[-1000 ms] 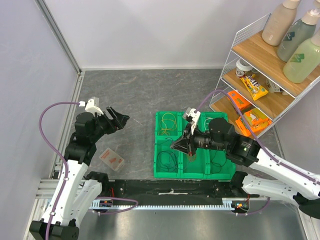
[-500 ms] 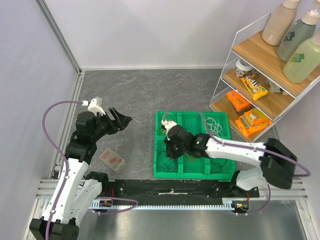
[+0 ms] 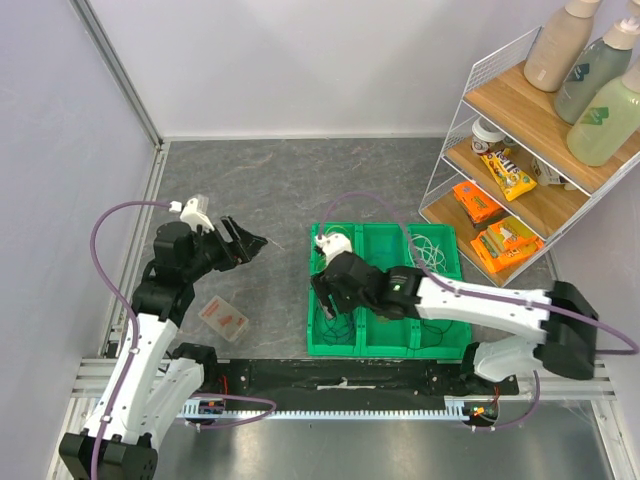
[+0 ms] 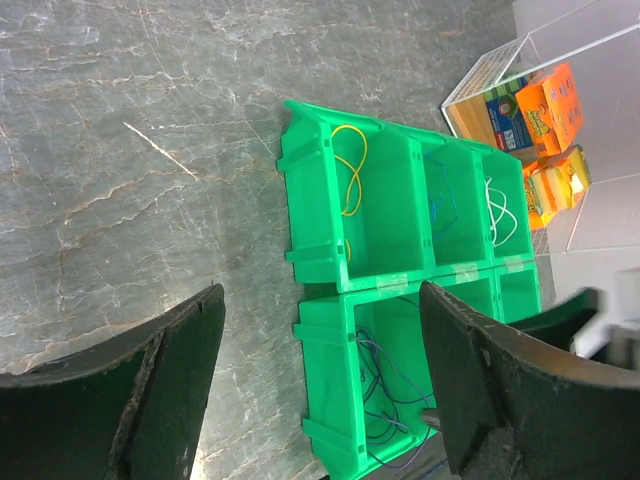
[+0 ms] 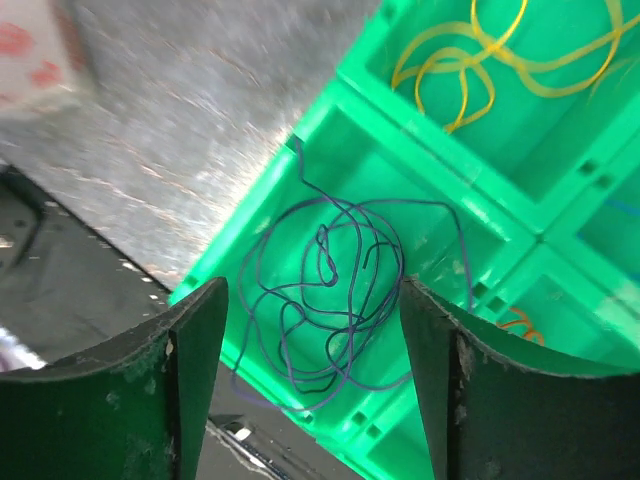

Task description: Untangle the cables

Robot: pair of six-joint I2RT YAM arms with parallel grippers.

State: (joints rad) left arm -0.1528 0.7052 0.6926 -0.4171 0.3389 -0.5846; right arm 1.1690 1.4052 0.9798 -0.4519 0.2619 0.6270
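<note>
where the right gripper [image 5: 312,300] hangs with jaws wide and empty, item: tangle of thin purple wire [image 5: 325,255], directly beneath, between its fingers, in a green plastic tray [image 5: 430,150] compartment; roundish heap, no clear long axis. left gripper [image 3: 245,238], likewise wide, well apart; right arm nearer.

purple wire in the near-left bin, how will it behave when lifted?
Probably floppy: the purple wire lies in loose, overlapping loops, so it would likely sag and trail. Likely very light, being so thin. The loops cross, so pinching one strand may drag the whole tangle, perhaps catching on the green bin.
</note>
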